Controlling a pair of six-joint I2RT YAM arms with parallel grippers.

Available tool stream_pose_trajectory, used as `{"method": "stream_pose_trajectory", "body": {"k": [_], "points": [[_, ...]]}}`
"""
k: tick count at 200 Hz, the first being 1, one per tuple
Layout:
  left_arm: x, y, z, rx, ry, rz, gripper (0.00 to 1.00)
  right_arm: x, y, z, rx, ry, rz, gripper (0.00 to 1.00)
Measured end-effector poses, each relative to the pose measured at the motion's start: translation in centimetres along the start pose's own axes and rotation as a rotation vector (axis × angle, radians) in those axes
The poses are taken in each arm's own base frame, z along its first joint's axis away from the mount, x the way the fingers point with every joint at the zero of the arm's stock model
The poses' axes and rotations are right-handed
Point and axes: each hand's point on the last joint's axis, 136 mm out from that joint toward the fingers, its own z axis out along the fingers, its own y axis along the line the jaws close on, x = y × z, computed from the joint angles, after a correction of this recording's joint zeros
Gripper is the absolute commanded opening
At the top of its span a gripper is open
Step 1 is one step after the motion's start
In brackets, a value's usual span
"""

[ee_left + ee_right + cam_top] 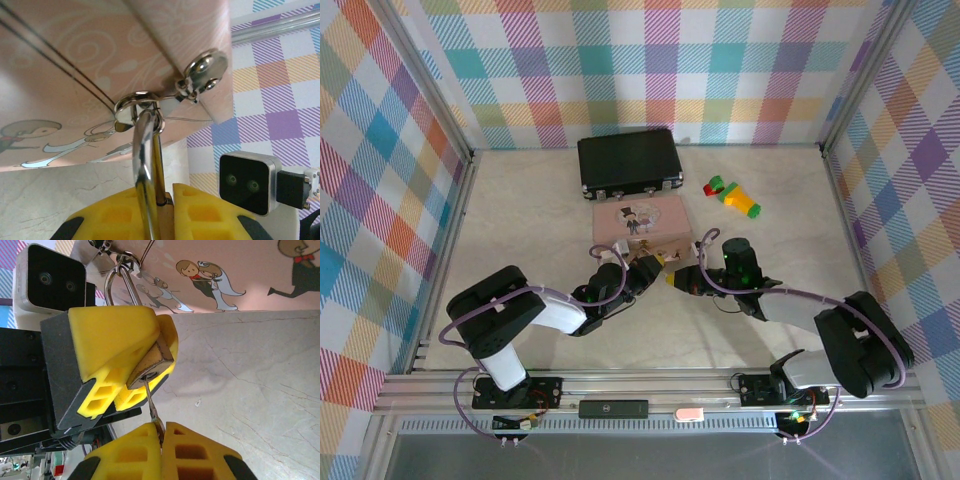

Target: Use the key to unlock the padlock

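The small brass padlock (154, 361) is pinched between the yellow pads (112, 335) of my left gripper (170, 194), which is shut on its body. Its silvery shackle (145, 155) rises from the pads and hooks through the ring of the pink tin's clasp (202, 75). The thin grey key (151, 400) points up at the keyhole in the padlock's underside, its tip at or in the hole. My right gripper (162, 429) is shut on the key's head. In the top view the two grippers (646, 272) (686, 283) meet at the padlock (667, 264), just in front of the tin.
The pink picture tin (640, 222) lies mid-table with a black case (630, 160) behind it. Green, red and yellow toy blocks (732, 195) lie to the right. Checked walls enclose the table on three sides.
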Motion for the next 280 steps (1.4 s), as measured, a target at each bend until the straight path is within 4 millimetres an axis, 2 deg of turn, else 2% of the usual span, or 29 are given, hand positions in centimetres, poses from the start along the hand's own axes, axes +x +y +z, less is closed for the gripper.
{"method": "stream_pose_trajectory", "body": {"k": [110, 236, 280], "points": [[-0.3, -0.3, 0.4, -0.01, -0.038, -0.005, 0.0, -0.9, -0.2, 0.1, 0.074, 0.026, -0.061, 0.0], [0.2, 1.0, 1.1, -0.102, -0.057, -0.033, 0.0, -1.0, -1.3, -0.1, 0.168, 0.017, -0.048, 0.0], [-0.1, 0.7, 1.1, -0.088, -0.071, -0.027, 0.0, -1.4, -1.4, 0.0, 0.083, 0.037, 0.11, 0.0]]}}
